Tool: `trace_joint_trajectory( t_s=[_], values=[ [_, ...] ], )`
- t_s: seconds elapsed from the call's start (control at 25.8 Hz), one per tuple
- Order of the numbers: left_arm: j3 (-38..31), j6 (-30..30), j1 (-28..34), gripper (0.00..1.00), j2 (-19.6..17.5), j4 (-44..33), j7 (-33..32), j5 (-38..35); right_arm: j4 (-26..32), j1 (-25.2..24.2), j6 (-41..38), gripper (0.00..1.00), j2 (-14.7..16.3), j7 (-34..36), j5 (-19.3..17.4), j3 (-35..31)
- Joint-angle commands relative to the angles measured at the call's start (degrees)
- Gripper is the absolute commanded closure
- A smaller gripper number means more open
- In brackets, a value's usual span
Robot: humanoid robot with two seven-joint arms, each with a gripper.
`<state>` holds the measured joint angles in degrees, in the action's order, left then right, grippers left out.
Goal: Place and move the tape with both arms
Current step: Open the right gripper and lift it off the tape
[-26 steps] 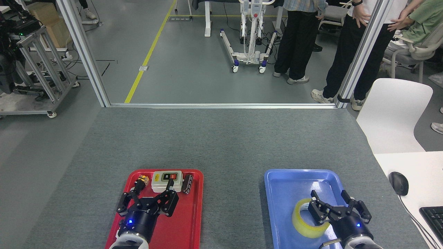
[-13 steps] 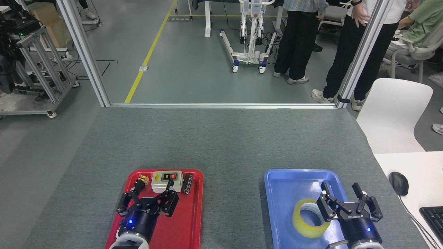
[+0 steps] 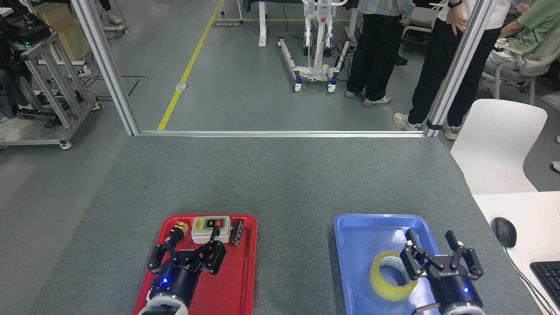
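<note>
Head view showed the tape (image 3: 390, 275) lying in the blue tray (image 3: 363, 236), around that tray's middle, its whitish core opening facing up and slightly toward the camera. The right gripper (image 3: 433, 251) stood just beside the roll on its right, over the tray's right rim; its black fingers (image 3: 411, 239) were spread apart and held nothing, with the leftmost finger close against the roll's right side, though whether it touched could not be told. A small blue light glowed at the wrist below it.

The blue tray sat near the worktop's (image 3: 284, 183) near edge, right of centre. Well apart to the left, also by the near edge, sat the red tray (image 3: 245, 280). The left gripper (image 3: 192, 249) hung over the red tray's middle, its fingers (image 3: 156, 258) splayed open and empty, a blue light lit at its wrist. Along the red tray's far rim lay a grey switch box (image 3: 211, 229) with black and red buttons, a small yellow-and-black item (image 3: 178, 229) to its left and a dark cylindrical piece (image 3: 238, 232) to its right.

Beyond the worktop's far edge, people's legs (image 3: 372, 57) stood on the grey floor. A white chair (image 3: 496, 144) stood by the worktop's right edge, next to a white desk carrying a mouse (image 3: 504, 231) and a keyboard (image 3: 547, 278).
</note>
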<state>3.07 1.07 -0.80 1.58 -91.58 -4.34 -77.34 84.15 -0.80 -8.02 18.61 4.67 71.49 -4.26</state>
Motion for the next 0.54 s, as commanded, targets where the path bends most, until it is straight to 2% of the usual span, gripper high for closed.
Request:
trace_joint_trajectory(
  t_s=[0.0,0.5],
  values=[
    [0.0,0.0,0.0,0.0,0.0,0.0,0.0,0.0,-0.3,0.3,0.3,0.0,-0.4,-0.1,0.0,0.5],
    [-0.1,0.0,-0.1,0.0,0.0,0.0,0.0,0.0,-0.6,0.3,0.5,0.0,-0.9,2.0,0.0,0.7]
  ],
)
